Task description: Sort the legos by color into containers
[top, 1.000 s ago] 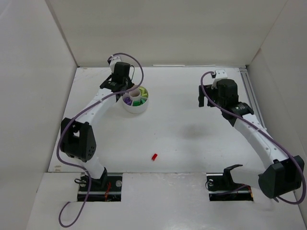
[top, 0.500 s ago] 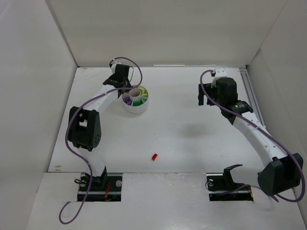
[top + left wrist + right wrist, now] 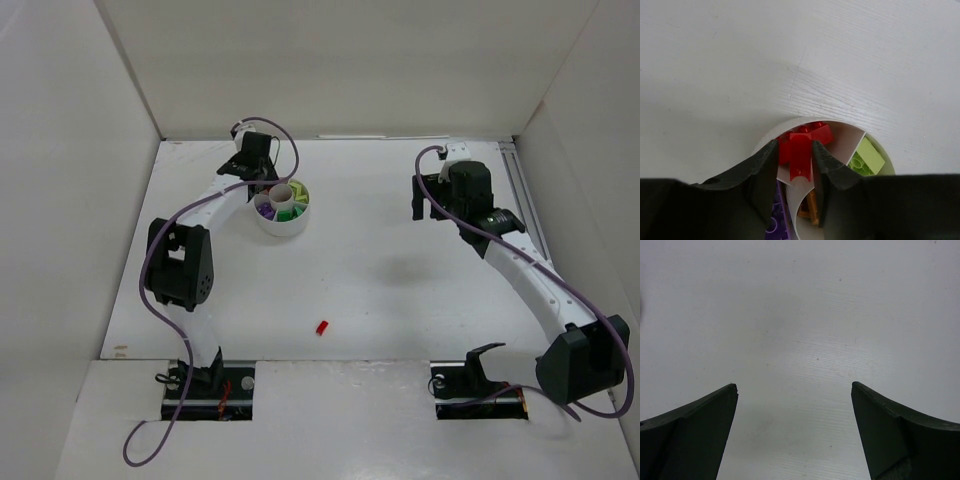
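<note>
- The left jaws are opening around a red brick [image 3: 801,156] that stands on end, with a dark finger [image 3: 762,172] on each side of it.
- This brick is over the red wedge of the round white tub [image 3: 283,227], where other red bricks [image 3: 822,132] lie.
- The neighbouring wedge holds a lime-green brick [image 3: 870,156]. A purple brick [image 3: 774,225] and an orange-brown brick [image 3: 812,205] show nearer the wrist camera.
- The right jaws stand wide apart over the counter [image 3: 800,315], well apart from the tub.
- A loose red brick [image 3: 321,327] lies on the counter towards the near edge, between the two arm bases.
</note>
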You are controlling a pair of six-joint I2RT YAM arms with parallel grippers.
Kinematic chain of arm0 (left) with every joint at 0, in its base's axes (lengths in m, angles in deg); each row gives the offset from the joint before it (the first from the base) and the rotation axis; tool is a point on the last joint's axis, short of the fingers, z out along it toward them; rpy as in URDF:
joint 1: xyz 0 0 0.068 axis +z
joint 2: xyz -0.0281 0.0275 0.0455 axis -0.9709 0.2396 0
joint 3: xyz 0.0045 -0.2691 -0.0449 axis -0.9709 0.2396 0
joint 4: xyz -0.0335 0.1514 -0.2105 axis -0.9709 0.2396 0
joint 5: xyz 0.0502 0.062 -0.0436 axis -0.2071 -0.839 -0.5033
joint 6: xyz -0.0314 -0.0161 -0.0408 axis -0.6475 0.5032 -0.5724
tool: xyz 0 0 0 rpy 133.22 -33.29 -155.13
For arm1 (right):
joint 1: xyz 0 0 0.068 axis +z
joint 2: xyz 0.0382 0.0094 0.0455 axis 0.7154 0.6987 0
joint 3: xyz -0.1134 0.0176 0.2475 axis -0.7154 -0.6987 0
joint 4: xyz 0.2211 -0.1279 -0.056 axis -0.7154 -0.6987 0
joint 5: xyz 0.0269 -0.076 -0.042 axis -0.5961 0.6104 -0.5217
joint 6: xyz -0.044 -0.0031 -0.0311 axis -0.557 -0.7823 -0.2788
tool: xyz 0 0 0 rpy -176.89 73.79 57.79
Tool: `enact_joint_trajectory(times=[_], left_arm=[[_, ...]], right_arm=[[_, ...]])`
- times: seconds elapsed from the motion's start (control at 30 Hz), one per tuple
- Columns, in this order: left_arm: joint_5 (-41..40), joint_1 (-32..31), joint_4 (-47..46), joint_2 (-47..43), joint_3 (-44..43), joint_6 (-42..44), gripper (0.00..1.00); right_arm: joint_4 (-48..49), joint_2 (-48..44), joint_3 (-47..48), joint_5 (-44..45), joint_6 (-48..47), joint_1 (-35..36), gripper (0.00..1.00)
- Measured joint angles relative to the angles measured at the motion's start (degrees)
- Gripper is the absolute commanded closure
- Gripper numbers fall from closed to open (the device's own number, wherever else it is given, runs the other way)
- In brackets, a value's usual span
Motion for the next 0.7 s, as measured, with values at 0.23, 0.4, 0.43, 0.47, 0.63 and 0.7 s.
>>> enact_joint_trajectory(times=[0.23,0.4,0.43,0.47,0.63,0.7], left_arm=[[0.81,0.00,0.59,0.11,-0.02,0.26,0.45],[0.85,0.00,1.92,-1.75,-0.02,0.35,0.23],[0.85,0.00,2.29,-2.58,-0.02,0.24,0.14],[0.76,0.00,2.86,-3.87,0.04,0.04,0.06],[-0.13,-0.92,4.15,-18.58,6.78,-2.99,0.00],[-0.57,-2.10,5.09,-26.29,10.56,-5.01,0.00]], right_arm=[[-0.37,-0.46,0.00,-0.02,-0.22,0.31,0.00],[-2.03,-3.28,0.00,0.50,-1.31,4.42,0.00],[-2.45,-3.98,0.00,0.50,-1.46,5.99,0.00],[-2.84,-4.59,0.00,0.44,-1.60,7.87,0.00],[-6.08,-5.27,-0.28,3.65,-0.63,22.71,0.00],[-7.26,-4.42,-0.98,5.03,1.46,30.45,0.00]])
